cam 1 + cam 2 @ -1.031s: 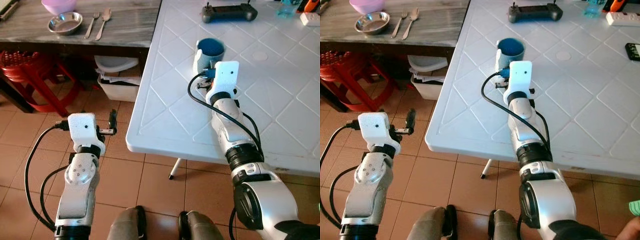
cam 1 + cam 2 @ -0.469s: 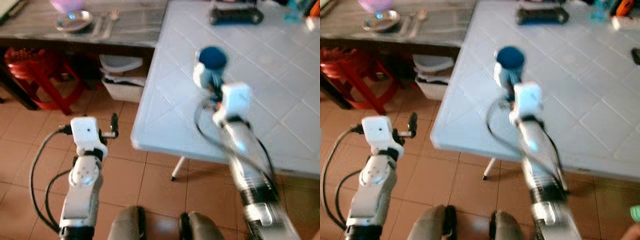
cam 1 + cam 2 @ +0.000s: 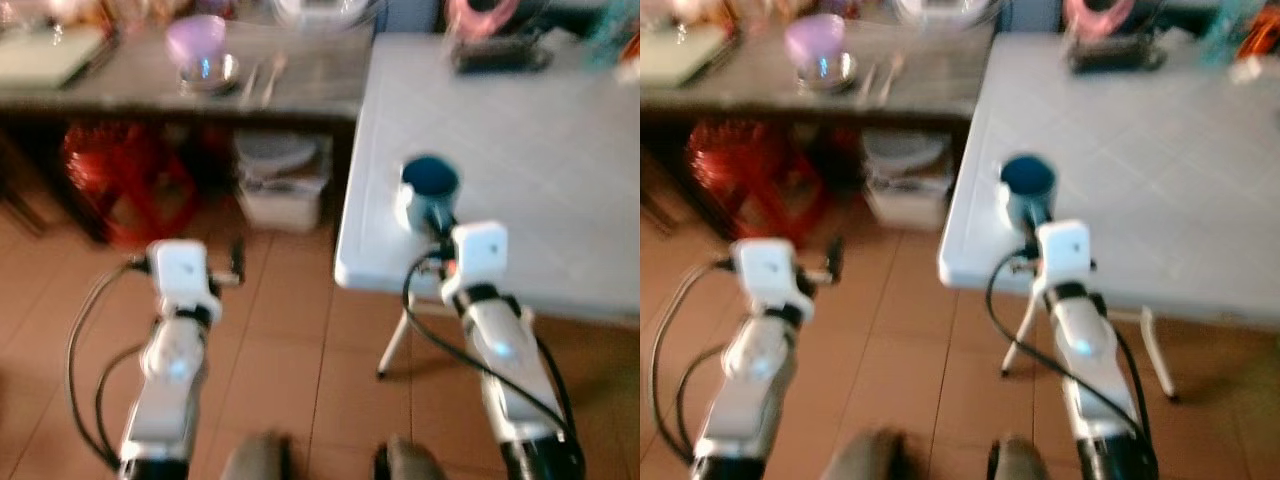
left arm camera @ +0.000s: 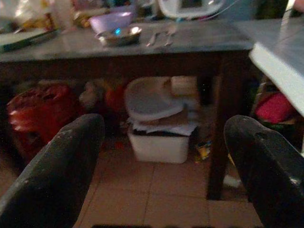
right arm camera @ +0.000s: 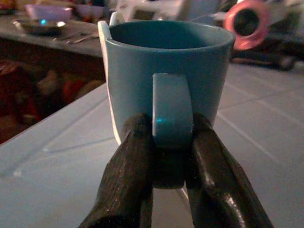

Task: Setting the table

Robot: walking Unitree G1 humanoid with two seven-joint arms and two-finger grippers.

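Risk: the right gripper (image 5: 168,156) pinched only the handle of the mug (image 5: 166,71), so the mug could've swung or slipped out if the robot kept walking (head views were blurred). Mug was held over the white table (image 3: 520,150) corner. Left gripper (image 4: 164,161) hung wide open over the floor, facing the far counter (image 4: 142,42).

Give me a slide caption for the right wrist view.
Right gripper pinching the handle of a blue mug above the white table.
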